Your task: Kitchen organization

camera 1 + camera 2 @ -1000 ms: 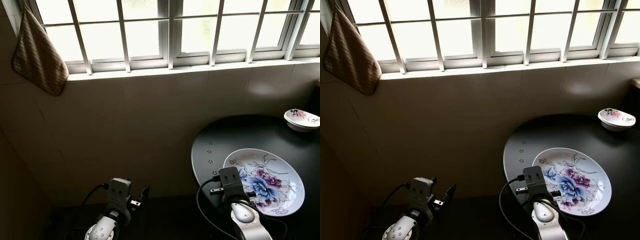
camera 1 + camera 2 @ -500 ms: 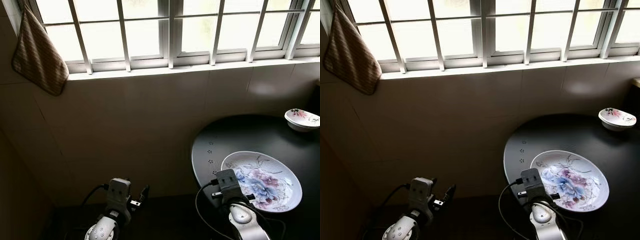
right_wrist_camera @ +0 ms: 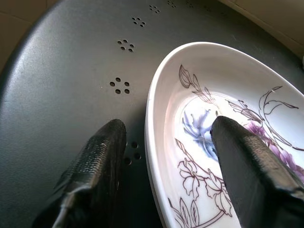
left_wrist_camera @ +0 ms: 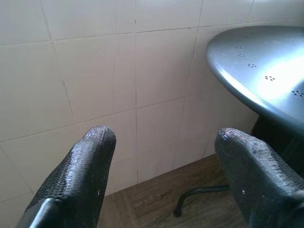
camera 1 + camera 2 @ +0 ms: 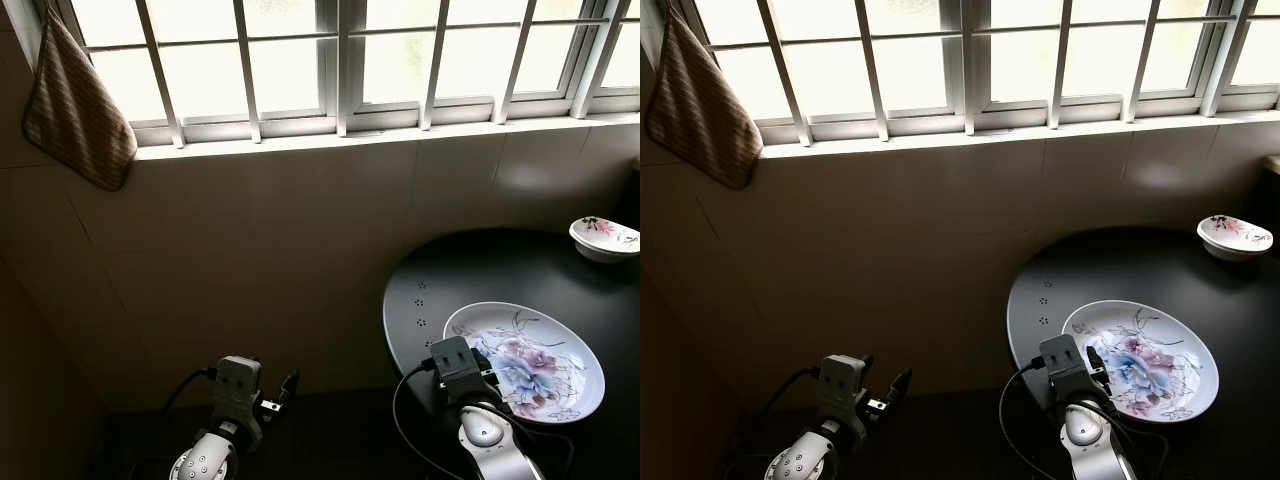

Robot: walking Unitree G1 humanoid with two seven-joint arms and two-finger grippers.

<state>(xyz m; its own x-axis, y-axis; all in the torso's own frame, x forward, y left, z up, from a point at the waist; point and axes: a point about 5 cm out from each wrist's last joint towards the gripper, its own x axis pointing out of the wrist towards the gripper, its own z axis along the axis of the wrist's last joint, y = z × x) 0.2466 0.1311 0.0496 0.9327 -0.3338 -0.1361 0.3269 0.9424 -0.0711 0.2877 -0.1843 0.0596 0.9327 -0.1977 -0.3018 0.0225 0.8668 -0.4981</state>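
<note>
The floral plate (image 3: 228, 123) lies flat on the round dark metal table (image 3: 61, 90), towards its near edge. It is glazed white ware with blue and purple flowers and a raised rim. I judge it stiff, moderately heavy, slick on the glaze and liable to chip or break if dropped or knocked against the table.

My right gripper (image 3: 166, 156) is spread wide astride the plate's near rim, one finger (image 3: 102, 156) over the table outside it, the other finger (image 3: 247, 156) over the plate's inner face. I cannot tell for certain whether either pad touches yet. The rim is the only sound place to grip; I would pinch it squarely and deep.

My left gripper (image 4: 161, 161) is open and empty, facing the tiled wall (image 4: 95, 71) beside the table.

A small floral dish (image 5: 603, 238) sits at the table's far edge, well apart. A striped cloth (image 5: 75, 110) hangs by the window (image 5: 340, 60).

No brand, label or writing is legible anywhere.
</note>
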